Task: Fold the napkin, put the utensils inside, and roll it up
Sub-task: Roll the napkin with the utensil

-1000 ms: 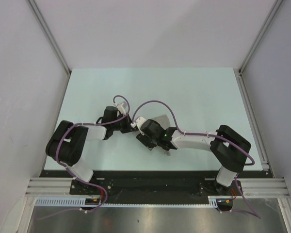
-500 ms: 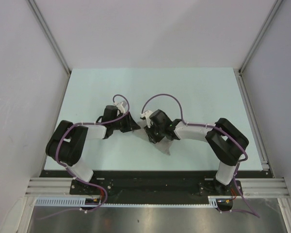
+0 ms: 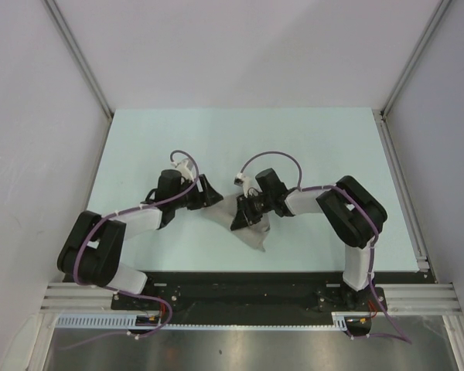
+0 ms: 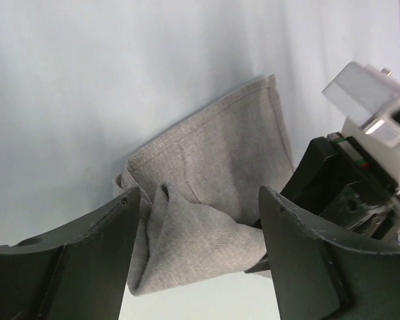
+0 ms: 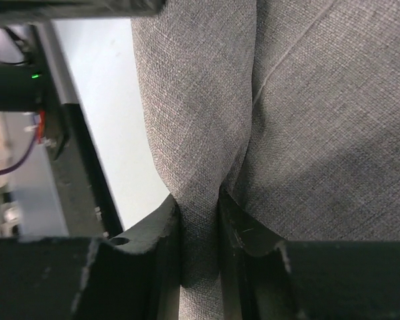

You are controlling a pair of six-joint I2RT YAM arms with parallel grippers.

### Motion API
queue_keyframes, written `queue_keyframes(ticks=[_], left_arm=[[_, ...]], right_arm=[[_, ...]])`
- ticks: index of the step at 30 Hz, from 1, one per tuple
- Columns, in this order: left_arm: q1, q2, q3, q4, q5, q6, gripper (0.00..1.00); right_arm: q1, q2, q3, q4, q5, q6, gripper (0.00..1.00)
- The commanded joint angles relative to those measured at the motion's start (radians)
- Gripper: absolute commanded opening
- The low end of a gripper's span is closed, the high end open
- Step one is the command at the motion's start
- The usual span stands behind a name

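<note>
We're in the roll step. The napkin (image 3: 257, 236) sits bunched mid-surface (image 3: 317, 147), near the front edge, between the two arms, crumpled rather than lying flat. The right pincer (image 5: 200, 207) is clamped tight on a pinched ridge of the cloth, with its jaws nearly touching through the fabric. The left pincer (image 4: 197, 220) is wide open with nothing gripped; its fingers straddle the rumpled near edge, and we can't tell if they touch it. No utensils show in any view, so they're most likely inside already, with rolling under way. For the next move, our read is that the left needs to close on a free corner or hem, not the wad. Then both arms work together to roll up the rest of the cloth. The risk is grabbing two layers and dragging the whole bundle.
</note>
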Motion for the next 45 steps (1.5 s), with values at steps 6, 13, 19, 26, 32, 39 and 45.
queue_keyframes(ticks=[6, 13, 19, 26, 32, 39, 45], left_arm=[[0.005, -0.018, -0.078, -0.004, -0.017, 0.041, 0.72], [0.003, -0.016, -0.126, 0.022, 0.024, 0.021, 0.49], [0.003, 0.025, -0.13, 0.073, 0.07, 0.004, 0.09], [0.003, 0.054, -0.09, 0.038, 0.064, 0.021, 0.0], [0.003, 0.088, -0.055, 0.023, 0.07, 0.018, 0.0], [0.003, 0.103, -0.028, 0.009, 0.059, 0.016, 0.0], [0.003, 0.116, -0.012, 0.004, 0.059, 0.018, 0.0]], right_arm=[[-0.014, 0.105, -0.029, 0.037, -0.212, 0.11, 0.2], [-0.03, 0.131, -0.023, 0.05, -0.217, 0.127, 0.2], [-0.034, 0.092, 0.01, -0.032, -0.204, 0.08, 0.56], [-0.047, -0.09, 0.155, -0.403, 0.052, -0.1, 0.71], [0.111, -0.26, 0.132, -0.411, 0.617, -0.148, 0.73], [0.289, -0.283, 0.093, -0.289, 0.857, -0.227, 0.68], [0.374, -0.21, 0.115, -0.284, 0.937, -0.258, 0.54]])
